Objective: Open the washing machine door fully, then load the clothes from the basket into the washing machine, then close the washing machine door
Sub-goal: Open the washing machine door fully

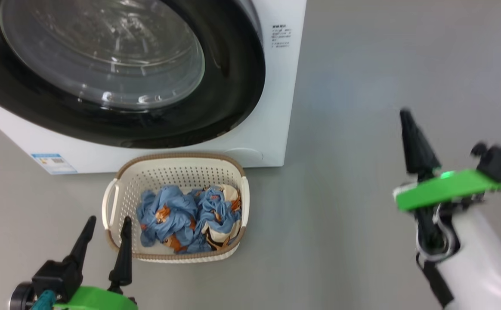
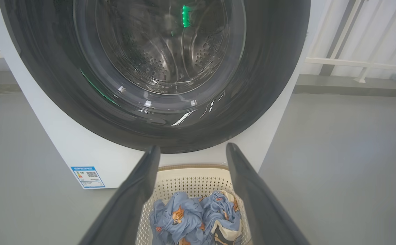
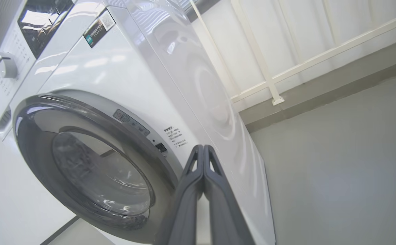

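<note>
right gripper: clenched, empty, washing machine door left of tips
left gripper: released, basket just ahead
risk: shut tips may skid off glossy door rim, no purchase

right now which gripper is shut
The right gripper: its two fingers are pressed flat together with nothing between them. The left gripper, down by the basket, has its fingers spread wide apart.

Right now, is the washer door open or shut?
Open, slightly ajar. The washing machine door stands a little off the washing machine front; the drum shows through its glass.
</note>
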